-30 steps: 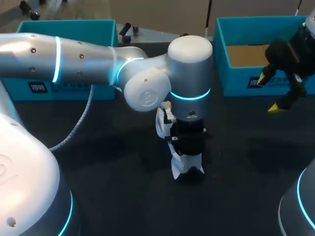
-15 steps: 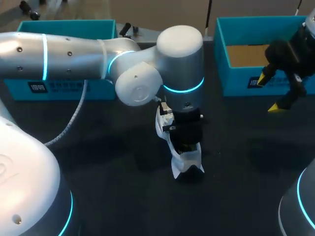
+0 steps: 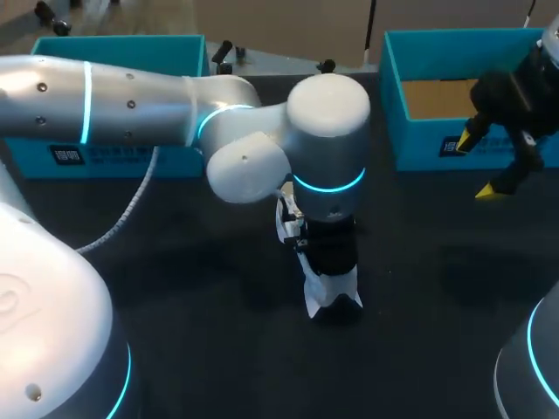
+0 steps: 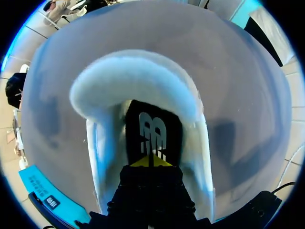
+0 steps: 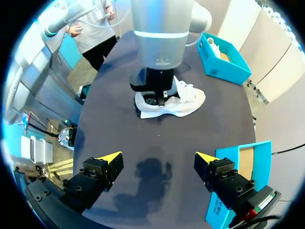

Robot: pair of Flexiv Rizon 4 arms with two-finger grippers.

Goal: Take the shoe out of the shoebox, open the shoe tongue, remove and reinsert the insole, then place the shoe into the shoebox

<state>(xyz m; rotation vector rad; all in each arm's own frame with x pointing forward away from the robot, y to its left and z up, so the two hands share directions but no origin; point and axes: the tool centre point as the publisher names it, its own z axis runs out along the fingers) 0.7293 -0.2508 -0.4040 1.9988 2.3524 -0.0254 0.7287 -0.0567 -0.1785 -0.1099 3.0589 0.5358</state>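
Soft overhead light; the right gripper (image 5: pixel 156 157) shadows the dark table (image 5: pixel 109 124).

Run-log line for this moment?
shoe: on table | left gripper: shut, inside shoe at insole | right gripper: open, empty

Robotics lab: my silver left arm (image 3: pixel 131 96), ringed in blue light, stretches over a black counter (image 3: pixel 201 288); open teal shoeboxes (image 3: pixel 437 144) stand along the counter's far edge.

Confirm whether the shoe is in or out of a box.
Out. The shoe lies on the table, outside both boxes, with the left claw inside its opening.
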